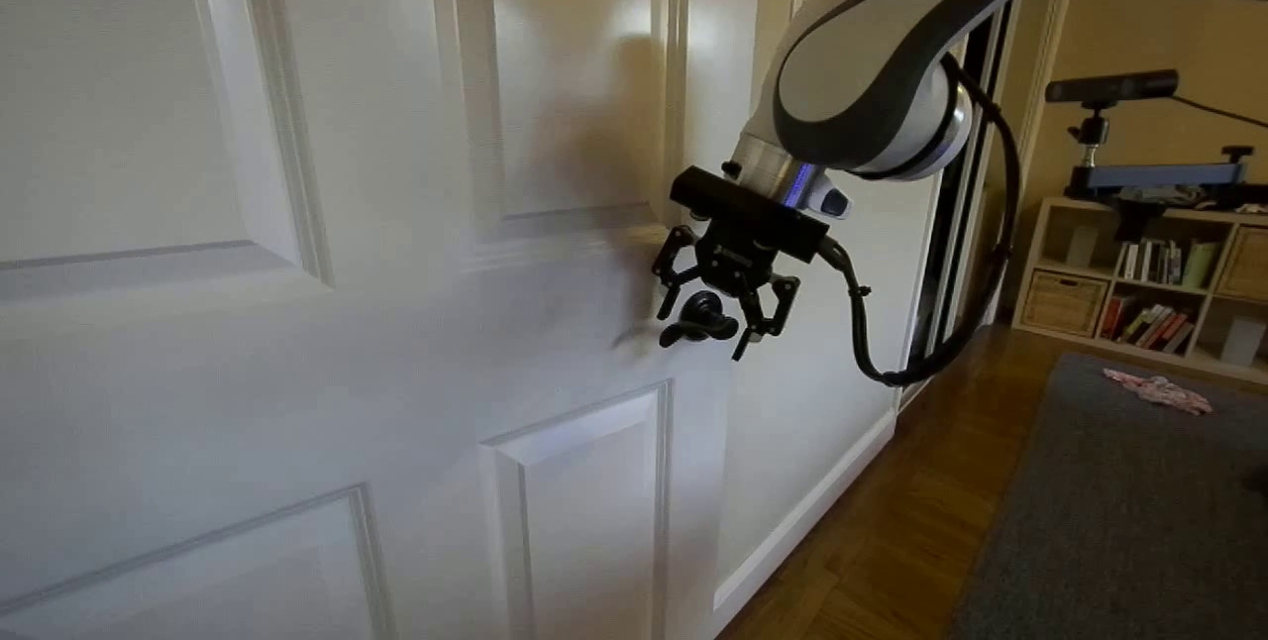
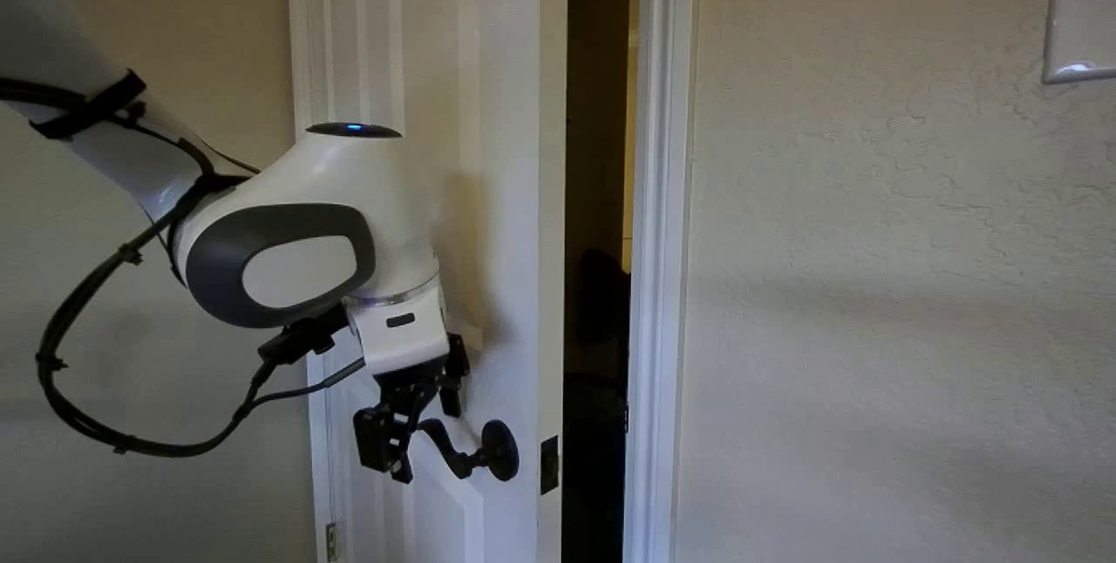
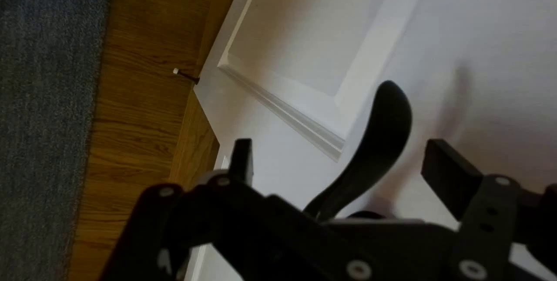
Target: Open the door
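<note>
Wood floor (image 3: pixel 135 142) is running below the door (image 2: pixel 514 284), which is standing ajar beside its frame (image 2: pixel 660 240). Opening is seemingly not yet starting, probably calling next for a grasp of the door's lever. Its long axis is running upright, its free edge facing the frame; the lever (image 3: pixel 383 128) is pointing away from that edge. The gripper (image 1: pixel 700 335) is standing widely spread either side of the lever, seemingly holding nothing.

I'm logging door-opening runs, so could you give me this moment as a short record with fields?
Door: glossy white door with raised rectangular panels, ajar
Gap: dark opening between its edge and the white moulded frame
Handle: curved black lever handle
Fingers: black angular fingers, open, one on either side of the handle in the wrist view
Contact: no touch visible in the wrist view, where part of the handle is hidden
Floor: brown wooden boards, dark grey rug with crumpled pink cloth
</note>
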You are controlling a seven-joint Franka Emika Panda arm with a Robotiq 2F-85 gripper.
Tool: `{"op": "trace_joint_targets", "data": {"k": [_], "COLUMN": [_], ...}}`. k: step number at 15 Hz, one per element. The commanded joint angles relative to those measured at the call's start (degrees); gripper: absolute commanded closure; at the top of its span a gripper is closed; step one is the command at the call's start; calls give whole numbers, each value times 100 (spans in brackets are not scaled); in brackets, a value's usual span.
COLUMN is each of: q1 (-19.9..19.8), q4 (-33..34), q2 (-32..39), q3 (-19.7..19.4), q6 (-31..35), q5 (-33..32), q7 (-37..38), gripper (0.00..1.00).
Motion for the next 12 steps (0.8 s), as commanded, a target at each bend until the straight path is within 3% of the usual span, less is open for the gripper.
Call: {"op": "trace_joint_targets", "data": {"k": [1,12], "q1": [-104,5], "q4": [103,-451], "q2": [166,-214], "q3": [62,72], "q6": [-170,-17], "q5": [230,230], "q7": [-195,-171], "gripper": [0,0]}}
